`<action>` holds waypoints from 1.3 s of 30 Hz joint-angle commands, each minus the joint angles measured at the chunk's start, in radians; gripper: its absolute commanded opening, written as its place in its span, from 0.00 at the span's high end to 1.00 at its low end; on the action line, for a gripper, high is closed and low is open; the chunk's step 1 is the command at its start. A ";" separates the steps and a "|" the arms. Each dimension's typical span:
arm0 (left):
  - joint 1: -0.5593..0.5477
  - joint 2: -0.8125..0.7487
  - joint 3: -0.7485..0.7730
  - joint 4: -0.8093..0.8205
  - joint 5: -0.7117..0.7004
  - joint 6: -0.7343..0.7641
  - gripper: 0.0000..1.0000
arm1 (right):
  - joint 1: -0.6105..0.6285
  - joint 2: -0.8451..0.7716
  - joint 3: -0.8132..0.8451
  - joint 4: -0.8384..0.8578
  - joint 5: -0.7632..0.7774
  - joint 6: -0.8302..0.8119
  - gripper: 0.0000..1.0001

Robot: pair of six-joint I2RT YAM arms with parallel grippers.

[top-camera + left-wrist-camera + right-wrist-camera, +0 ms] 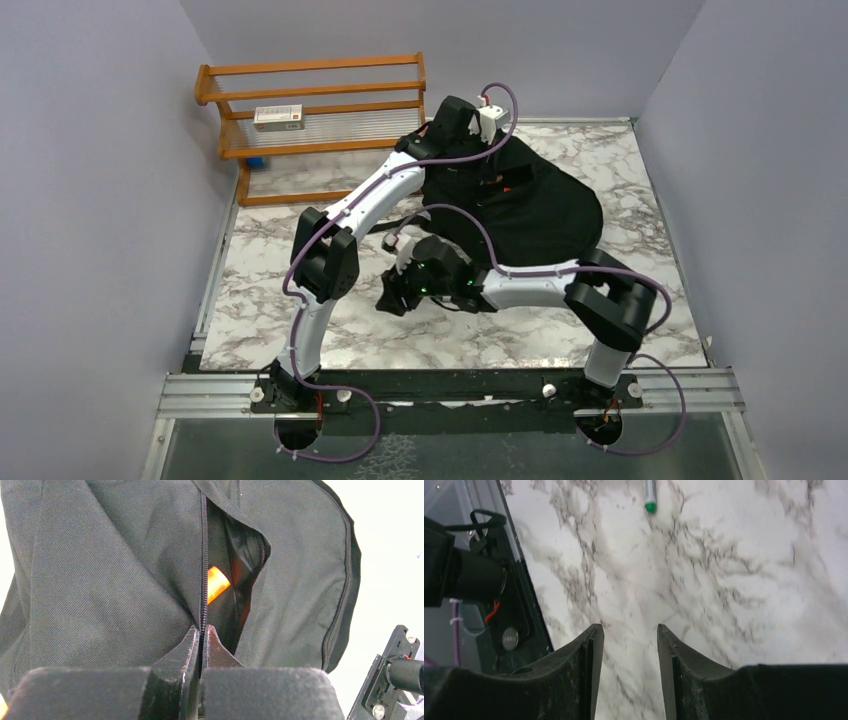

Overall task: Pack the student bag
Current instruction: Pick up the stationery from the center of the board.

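We see the black backpack (540, 215) lying on the marble table (300, 300), toward its far end, rounded and slumped, with the top end facing the far wall. The left gripper (202, 642) is on the backpack at that far end. Its two fingers (182, 652) are pressed together with no gap, right on the line of the zip (204, 555), and pinch the backpack's fabric there. We cannot make out a zip pull between them. Just beyond the fingertips the zip gapes into a dark slit, and something bright orange (217, 583) shows inside the backpack.

The right gripper (629, 630) hangs low over the table just off the backpack's near left side, apart from it and pointing away from it. Its fingers stand well apart and hold nothing; bare marble shows between them. A pen with a green tip (649, 492) lies on the marble farther from the backpack than this gripper.

Beyond the backpack's far left side, a wooden rack (310, 100) stands against the wall, and a small white box (278, 117) sits on one of its shelves.
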 commanded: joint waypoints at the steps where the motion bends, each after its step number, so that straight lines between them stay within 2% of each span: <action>1: 0.008 -0.044 0.063 -0.018 -0.007 0.008 1.00 | 0.012 0.134 0.124 0.110 -0.022 -0.084 0.51; 14: 0.008 -0.044 0.109 -0.088 -0.026 0.043 1.00 | 0.022 0.440 0.445 0.036 -0.031 -0.203 0.46; 25: 0.016 -0.026 0.197 -0.156 -0.042 0.066 1.00 | 0.036 0.579 0.551 0.078 -0.042 -0.285 0.41; 31: 0.020 -0.023 0.205 -0.165 -0.032 0.063 1.00 | 0.061 0.632 0.604 0.045 -0.032 -0.349 0.39; 36: 0.019 -0.016 0.208 -0.171 -0.026 0.063 1.00 | 0.099 0.669 0.645 -0.010 0.050 -0.428 0.40; 39: 0.019 -0.014 0.206 -0.176 -0.018 0.063 1.00 | 0.121 0.693 0.665 -0.055 0.113 -0.465 0.46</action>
